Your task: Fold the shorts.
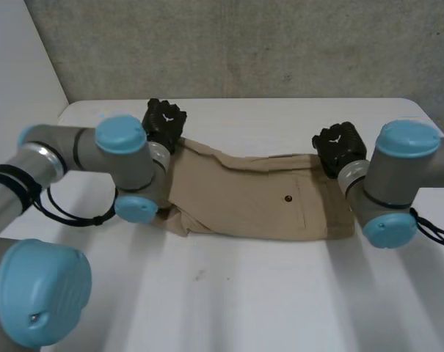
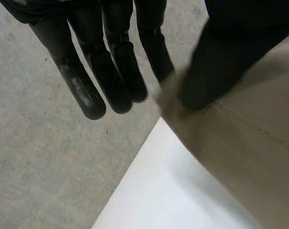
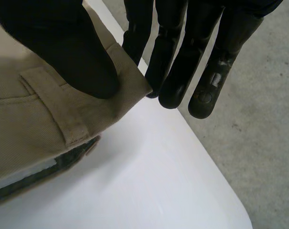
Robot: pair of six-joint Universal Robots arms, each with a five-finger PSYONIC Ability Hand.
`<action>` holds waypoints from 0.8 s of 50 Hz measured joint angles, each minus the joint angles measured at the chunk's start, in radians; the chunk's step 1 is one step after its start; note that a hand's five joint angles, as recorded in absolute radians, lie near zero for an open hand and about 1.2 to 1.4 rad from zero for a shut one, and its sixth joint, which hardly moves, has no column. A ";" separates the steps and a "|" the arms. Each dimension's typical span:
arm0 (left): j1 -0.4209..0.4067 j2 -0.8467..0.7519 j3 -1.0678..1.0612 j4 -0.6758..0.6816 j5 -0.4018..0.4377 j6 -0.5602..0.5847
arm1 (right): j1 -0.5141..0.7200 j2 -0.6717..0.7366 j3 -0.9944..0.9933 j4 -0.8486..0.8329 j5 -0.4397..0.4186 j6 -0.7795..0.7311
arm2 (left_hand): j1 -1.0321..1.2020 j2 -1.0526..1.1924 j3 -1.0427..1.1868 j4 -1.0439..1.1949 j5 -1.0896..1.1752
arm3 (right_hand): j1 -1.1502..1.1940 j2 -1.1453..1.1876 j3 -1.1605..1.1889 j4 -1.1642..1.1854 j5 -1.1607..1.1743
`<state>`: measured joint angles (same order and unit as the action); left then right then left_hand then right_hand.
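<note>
Tan shorts (image 1: pixel 258 198) lie spread across the middle of the white table (image 1: pixel 229 293), with a button and a pocket seam facing up. My left hand (image 1: pixel 163 123) is at the shorts' far left corner. In the left wrist view its thumb (image 2: pixel 216 62) pinches the cloth corner (image 2: pixel 249 143) against a straight finger. My right hand (image 1: pixel 340 147) is at the far right corner. In the right wrist view its thumb (image 3: pixel 63 43) presses the waistband corner with a belt loop (image 3: pixel 29 119) against the fingers (image 3: pixel 182 57).
Both held corners are near the table's far edge (image 1: pixel 280 103), with a grey wall and floor (image 2: pixel 39 157) beyond it. Bare white tabletop (image 3: pixel 149 181) stretches in front of the shorts. My arms flank the cloth on both sides.
</note>
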<state>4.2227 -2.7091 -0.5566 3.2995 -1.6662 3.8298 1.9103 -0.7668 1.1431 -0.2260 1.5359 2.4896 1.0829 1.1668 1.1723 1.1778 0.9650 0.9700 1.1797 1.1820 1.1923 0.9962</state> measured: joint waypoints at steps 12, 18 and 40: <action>-0.050 0.073 -0.146 0.149 0.005 0.000 | 0.014 -0.048 0.012 -0.124 0.057 0.000 | -0.893 -0.961 -0.949 -0.970 -0.918 | -0.761 -0.953 -0.968 -0.953 -0.924; -0.052 0.255 -0.341 0.142 0.009 -0.002 | 0.007 -0.227 0.147 -0.075 0.045 0.085 | -0.893 -0.962 -0.949 -0.970 -0.918 | -0.761 -0.953 -0.968 -0.953 -0.924; 0.123 0.606 -0.919 0.051 0.172 -0.280 | -0.106 -0.367 0.537 0.085 -0.155 0.241 | -0.692 -0.772 -0.777 -0.781 -0.737 | -0.619 -0.782 -0.775 -0.788 -0.777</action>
<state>4.3461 -2.1033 -1.4756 3.3510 -1.4944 3.5493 1.8041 -1.1335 1.6803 -0.1408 1.3804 2.7304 0.3912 0.3945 0.3954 0.3968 0.2282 0.3511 0.3973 0.4070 0.4048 0.2192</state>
